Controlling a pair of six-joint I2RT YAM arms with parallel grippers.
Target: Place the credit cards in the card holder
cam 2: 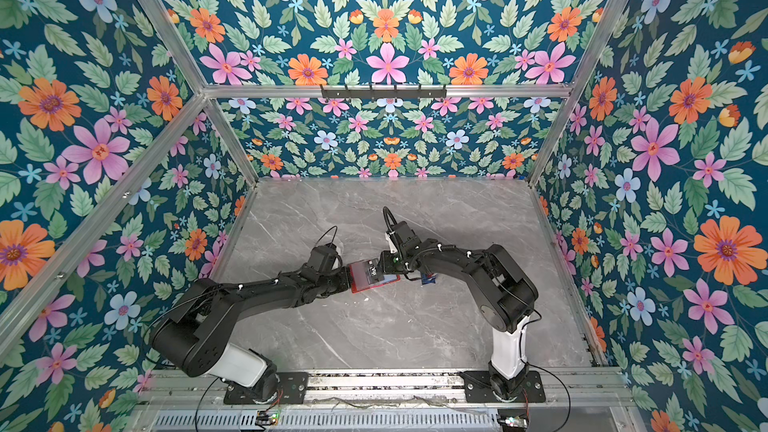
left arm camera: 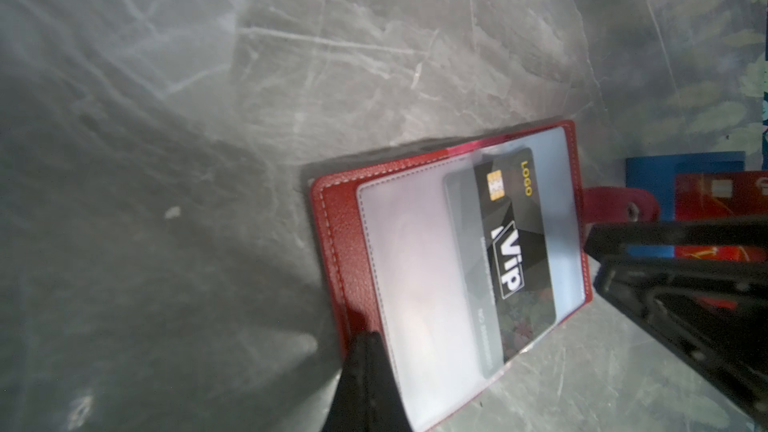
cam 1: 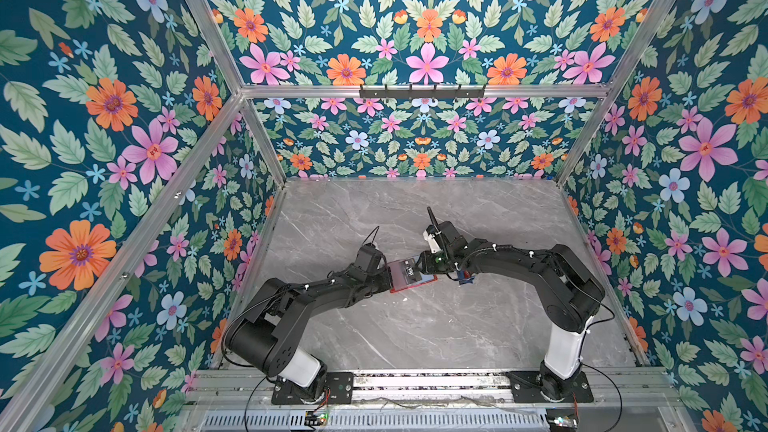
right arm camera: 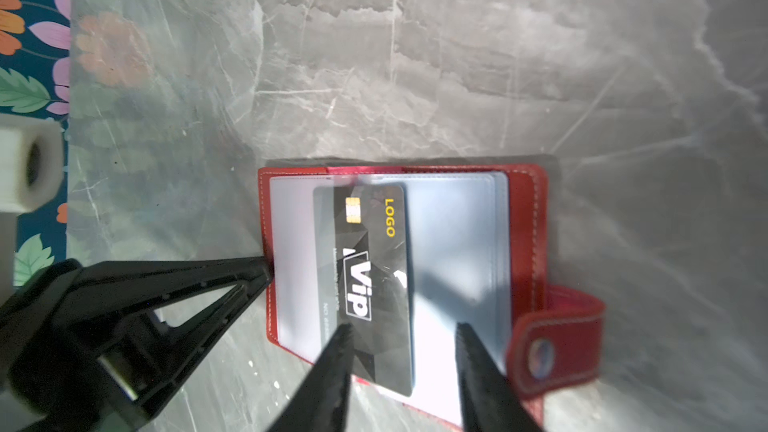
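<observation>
The card holder [left arm camera: 336,243] is lying open at the middle of the table [cam 1: 415,334]. The left gripper [left arm camera: 365,351], clenched, is pressing its tips on the holder's left edge. The right gripper [right arm camera: 403,326], jaws apart and grasping nothing, is hovering over the dark credit card [right arm camera: 365,284], which is sitting partly under a clear sleeve [right arm camera: 453,222]. The red credit card [left arm camera: 706,201] is resting in the blue tray [left arm camera: 648,184] just right of the holder

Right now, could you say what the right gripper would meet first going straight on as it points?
Probably the dark VIP card on the card holder; depth below the right gripper is unclear.
</observation>
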